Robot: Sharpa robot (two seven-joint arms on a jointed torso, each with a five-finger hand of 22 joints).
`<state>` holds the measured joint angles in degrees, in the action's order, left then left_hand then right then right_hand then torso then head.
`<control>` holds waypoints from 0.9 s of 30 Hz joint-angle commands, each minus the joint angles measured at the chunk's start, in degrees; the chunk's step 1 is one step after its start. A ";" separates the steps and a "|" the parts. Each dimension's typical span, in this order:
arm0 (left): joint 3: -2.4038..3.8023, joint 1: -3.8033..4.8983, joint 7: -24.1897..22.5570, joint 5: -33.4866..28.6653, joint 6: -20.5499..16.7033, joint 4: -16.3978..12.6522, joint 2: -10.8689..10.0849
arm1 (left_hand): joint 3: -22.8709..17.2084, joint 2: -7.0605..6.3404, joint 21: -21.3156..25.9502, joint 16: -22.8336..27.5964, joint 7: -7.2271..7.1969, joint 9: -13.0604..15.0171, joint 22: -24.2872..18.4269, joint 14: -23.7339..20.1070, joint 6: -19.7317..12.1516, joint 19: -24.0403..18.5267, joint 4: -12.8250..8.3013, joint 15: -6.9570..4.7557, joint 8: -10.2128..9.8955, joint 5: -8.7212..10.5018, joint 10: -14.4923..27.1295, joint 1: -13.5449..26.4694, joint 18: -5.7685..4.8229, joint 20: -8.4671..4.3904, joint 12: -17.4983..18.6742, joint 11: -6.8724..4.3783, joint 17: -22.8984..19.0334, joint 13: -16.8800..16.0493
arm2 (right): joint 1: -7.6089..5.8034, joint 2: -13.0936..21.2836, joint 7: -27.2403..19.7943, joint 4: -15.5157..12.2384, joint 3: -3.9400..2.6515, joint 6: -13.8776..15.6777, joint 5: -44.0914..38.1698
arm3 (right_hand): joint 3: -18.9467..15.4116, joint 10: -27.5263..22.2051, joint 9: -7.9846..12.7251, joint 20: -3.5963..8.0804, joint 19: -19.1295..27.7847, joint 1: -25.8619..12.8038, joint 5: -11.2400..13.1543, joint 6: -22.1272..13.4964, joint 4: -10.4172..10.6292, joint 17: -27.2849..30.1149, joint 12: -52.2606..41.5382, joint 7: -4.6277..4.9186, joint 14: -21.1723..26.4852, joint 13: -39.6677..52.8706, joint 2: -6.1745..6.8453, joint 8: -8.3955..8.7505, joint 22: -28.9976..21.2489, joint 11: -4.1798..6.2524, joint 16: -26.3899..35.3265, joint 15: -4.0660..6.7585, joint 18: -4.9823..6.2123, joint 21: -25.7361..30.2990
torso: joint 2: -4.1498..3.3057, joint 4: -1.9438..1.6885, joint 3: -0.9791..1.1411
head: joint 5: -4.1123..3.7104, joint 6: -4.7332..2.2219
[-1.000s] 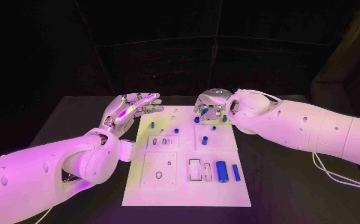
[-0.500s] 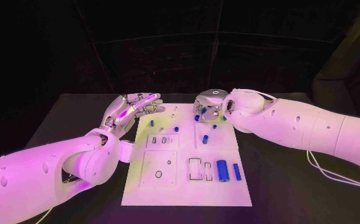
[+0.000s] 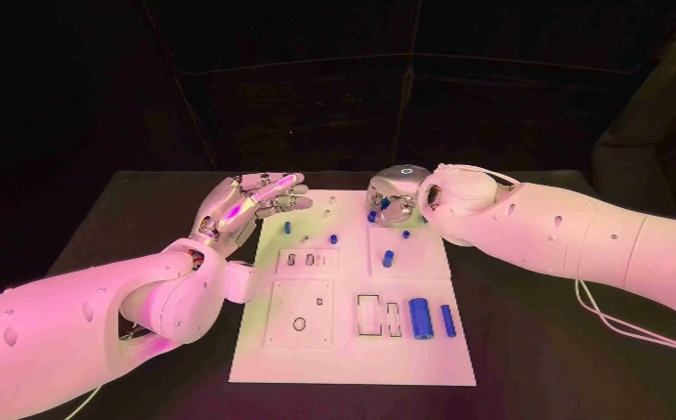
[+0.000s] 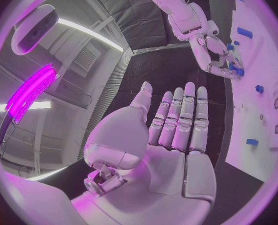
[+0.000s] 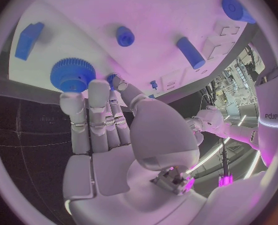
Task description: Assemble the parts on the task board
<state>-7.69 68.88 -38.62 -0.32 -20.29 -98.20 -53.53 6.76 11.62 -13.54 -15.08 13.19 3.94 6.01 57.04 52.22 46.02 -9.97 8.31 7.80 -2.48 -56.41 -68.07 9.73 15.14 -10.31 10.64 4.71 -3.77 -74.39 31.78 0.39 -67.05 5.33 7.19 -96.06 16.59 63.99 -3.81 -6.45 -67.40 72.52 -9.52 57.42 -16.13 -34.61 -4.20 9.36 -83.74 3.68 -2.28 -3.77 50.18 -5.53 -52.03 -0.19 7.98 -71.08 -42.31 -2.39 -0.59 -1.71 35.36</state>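
White plate: the task board (image 3: 353, 361) lies in the middle of the black table (image 3: 549, 342), with its long sides running away from the robot.

Blue pieces: two long parts lie side by side near the board's right edge, a thick cylinder (image 3: 418, 317) and a thin bar (image 3: 446, 319). Small pegs stand toward the far end, like one peg (image 3: 385, 261) in the middle. A blue gear (image 5: 72, 75) sits near the far right corner.

Right hand: the right hand (image 3: 396, 200) hangs over the far right corner, fingers pointing down at the gear. The fingertips are right beside it. I cannot tell if they touch it or hold it.

Left hand: the left hand (image 3: 251, 202) floats just off the board's far left corner. Its fingers are straight and side by side, and it holds nothing.

Step now: I think the right hand is reaching for the gear.

Next move: the fingers should close around the gear gently, lift it straight up, and carry it to its post without bumping the pegs.
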 commanded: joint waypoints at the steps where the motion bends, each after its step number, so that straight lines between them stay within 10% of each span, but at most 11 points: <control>1: 0.05 0.14 -4.93 -0.13 1.10 -0.20 -0.08 | 0.01 -0.04 0.29 0.23 0.84 -0.10 -0.05 0.40 0.36 0.50 -0.27 0.13 -0.13 -0.20 -0.21 0.23 0.79 -0.08 0.29 0.14 -0.05 0.06 | -0.14 -0.09 -0.40 0.16 -0.05 -1.05 -0.43 | 0.78 0.55 -0.05 -0.05 -0.50 -0.77 0.34 0.64 0.15 -0.48 -0.07 -0.06 -0.78 -0.04 0.25 -0.08 0.45 -0.08 -0.69 -0.18 -0.72 -0.48 | -0.26 0.00 0.07 | 0.02 0.15; 27: 0.05 0.31 -4.37 -0.22 1.22 0.09 -0.23 | -0.07 0.09 0.38 0.37 0.85 -0.11 -0.13 0.44 0.39 0.53 -0.32 0.15 -0.23 -0.20 -0.23 0.28 0.79 -0.07 0.44 0.15 -0.12 0.06 | -0.13 0.00 -1.04 0.03 -0.06 2.20 2.17 | 4.63 4.61 -0.58 0.22 -4.97 -3.26 0.47 4.87 2.89 -10.75 -0.88 -0.95 -1.26 0.20 -0.05 -1.21 10.11 0.89 -10.89 0.38 -2.25 -6.28 | -0.67 -0.03 0.13 | 0.26 0.52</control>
<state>-7.69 69.07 -38.62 -0.47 -19.89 -98.07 -53.74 6.76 11.62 -13.54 -15.09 13.19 3.90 5.97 57.03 52.21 46.22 -9.97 8.31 7.81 -2.48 -56.41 -68.07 9.72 14.95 -10.02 10.64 4.65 -3.77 -74.44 31.71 -0.57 -66.88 5.30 6.96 -95.06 21.12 68.27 -3.93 -6.23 -72.13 69.84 -8.66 61.80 -13.52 -45.13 -4.81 8.57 -83.87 3.84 -2.07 -4.59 60.04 -4.53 -62.70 -0.07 6.19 -77.22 -42.91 -2.42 -0.47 -1.51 35.90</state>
